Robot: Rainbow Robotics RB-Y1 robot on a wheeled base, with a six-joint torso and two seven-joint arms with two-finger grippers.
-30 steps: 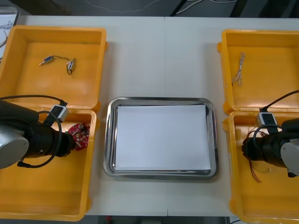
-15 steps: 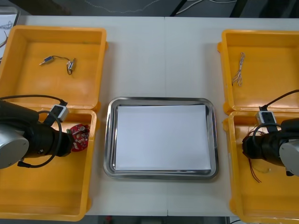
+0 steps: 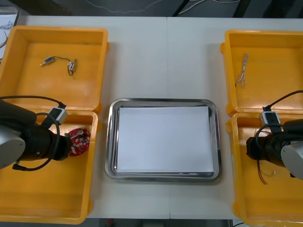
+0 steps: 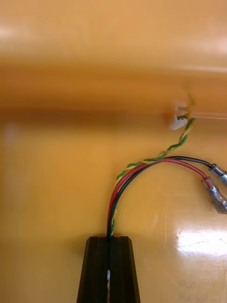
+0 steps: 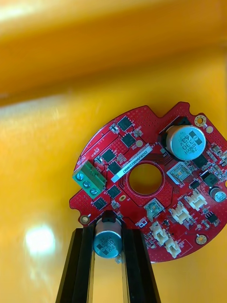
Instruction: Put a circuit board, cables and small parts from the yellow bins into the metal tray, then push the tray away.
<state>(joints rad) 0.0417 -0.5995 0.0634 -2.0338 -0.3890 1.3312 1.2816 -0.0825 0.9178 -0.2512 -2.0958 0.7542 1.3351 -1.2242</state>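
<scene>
In the near left yellow bin (image 3: 47, 198), my left gripper (image 3: 66, 143) is shut on a round red circuit board (image 3: 79, 141). In the left wrist view the black fingers (image 5: 81, 265) clamp a silver capacitor at the edge of the circuit board (image 5: 127, 142), left gripper (image 5: 109, 239). In the near right yellow bin (image 3: 246, 203), my right gripper (image 3: 253, 150) is shut on a bundle of cables (image 3: 261, 176). The right wrist view shows red, black and twisted yellow-green cables (image 4: 142, 168) running out from between the closed right gripper (image 4: 109, 241). The metal tray (image 3: 110, 142), white inside, lies between the bins.
The far left bin (image 3: 28, 90) holds small metal parts on a thin black cable (image 3: 71, 66). A pale twisted cable (image 3: 243, 70) lies in the far right bin (image 3: 284, 94). Bare table stretches beyond the tray.
Both grippers went from open to shut: the left on the circuit board, which now lies flatter and slightly nearer, the right on the cables. The arms barely shifted.
</scene>
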